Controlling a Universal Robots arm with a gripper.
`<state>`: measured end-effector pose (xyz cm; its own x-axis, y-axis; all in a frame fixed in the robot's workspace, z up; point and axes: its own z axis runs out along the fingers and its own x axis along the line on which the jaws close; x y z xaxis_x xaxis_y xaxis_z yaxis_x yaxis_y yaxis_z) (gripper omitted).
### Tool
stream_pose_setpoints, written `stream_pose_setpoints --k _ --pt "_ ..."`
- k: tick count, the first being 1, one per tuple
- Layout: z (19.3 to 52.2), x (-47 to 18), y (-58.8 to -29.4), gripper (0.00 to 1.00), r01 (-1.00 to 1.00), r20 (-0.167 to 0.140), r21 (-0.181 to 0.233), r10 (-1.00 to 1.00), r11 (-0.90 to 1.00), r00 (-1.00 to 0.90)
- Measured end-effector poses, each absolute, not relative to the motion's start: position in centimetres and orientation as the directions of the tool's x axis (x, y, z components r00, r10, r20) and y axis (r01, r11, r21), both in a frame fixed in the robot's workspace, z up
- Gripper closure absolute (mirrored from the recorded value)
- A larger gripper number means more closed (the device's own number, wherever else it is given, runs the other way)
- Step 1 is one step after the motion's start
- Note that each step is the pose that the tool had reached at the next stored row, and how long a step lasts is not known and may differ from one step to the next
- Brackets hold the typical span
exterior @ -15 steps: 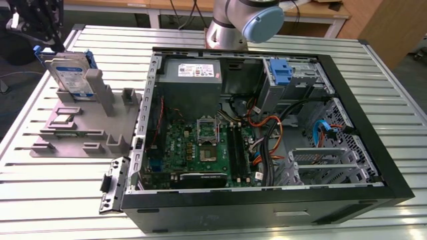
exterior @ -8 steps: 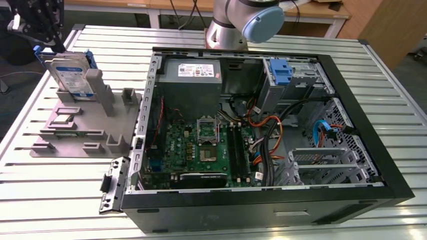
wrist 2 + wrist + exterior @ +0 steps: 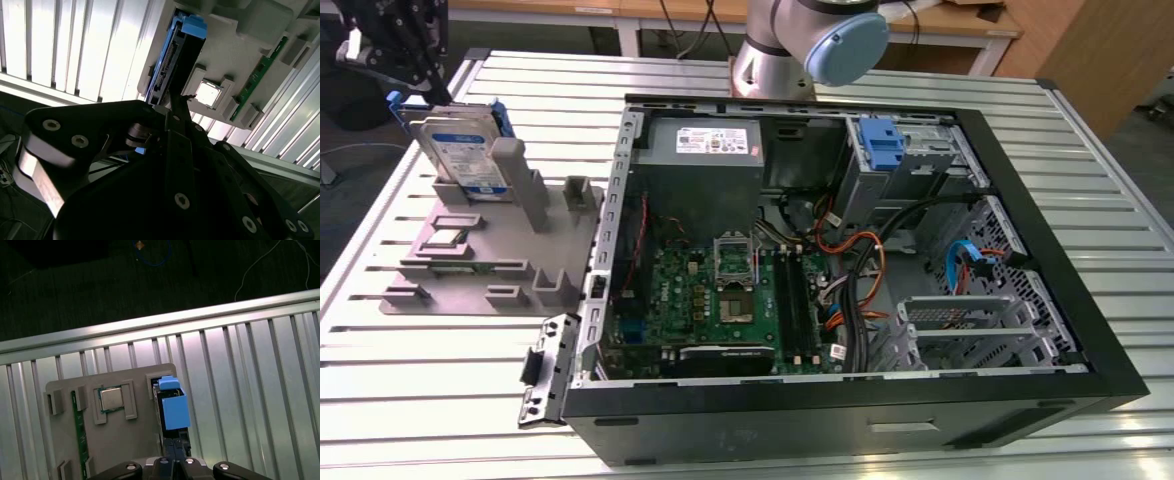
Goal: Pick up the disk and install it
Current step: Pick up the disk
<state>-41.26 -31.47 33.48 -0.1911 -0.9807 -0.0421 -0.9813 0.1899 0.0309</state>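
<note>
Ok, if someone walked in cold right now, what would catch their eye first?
Probably the open computer case taking up the middle of the exterior view, with its green board exposed. Next, the disk, standing on edge in the grey holder at the exterior view's left. In the first wrist view the claw is close by the disk's blue-railed edge.

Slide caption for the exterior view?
Gripper near the top of the upright disk in its grey holder, beside the open computer case.
</note>
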Motion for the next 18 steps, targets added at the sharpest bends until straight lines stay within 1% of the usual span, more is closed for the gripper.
stream_pose_setpoints --k 7,9,10,13,14,16,17,18 --pt "33.48 -41.27 -31.47 0.89 -0.981 -0.043 0.031 -0.981 0.19 -0.191" --pt "33.48 -41.26 -31.48 0.76 -0.981 -0.044 0.031 -0.981 0.19 -0.191" --pt "33.48 -41.27 -31.48 0.76 -0.981 -0.044 0.031 -0.981 0.19 -0.191" --pt "33.48 -41.27 -31.48 0.59 -0.981 -0.044 0.031 -0.981 0.189 -0.191" --pt "33.48 -41.27 -31.47 0.59 -0.981 -0.044 0.031 -0.981 0.189 -0.191" --pt "33.48 -41.26 -31.47 0.47 -0.981 -0.045 0.031 -0.981 0.189 -0.191" --pt "33.48 -41.27 -31.47 0.47 -0.981 -0.045 0.031 -0.981 0.189 -0.191" --pt "33.48 -41.27 -31.47 0.42 -0.981 -0.045 0.032 -0.981 0.189 -0.191"
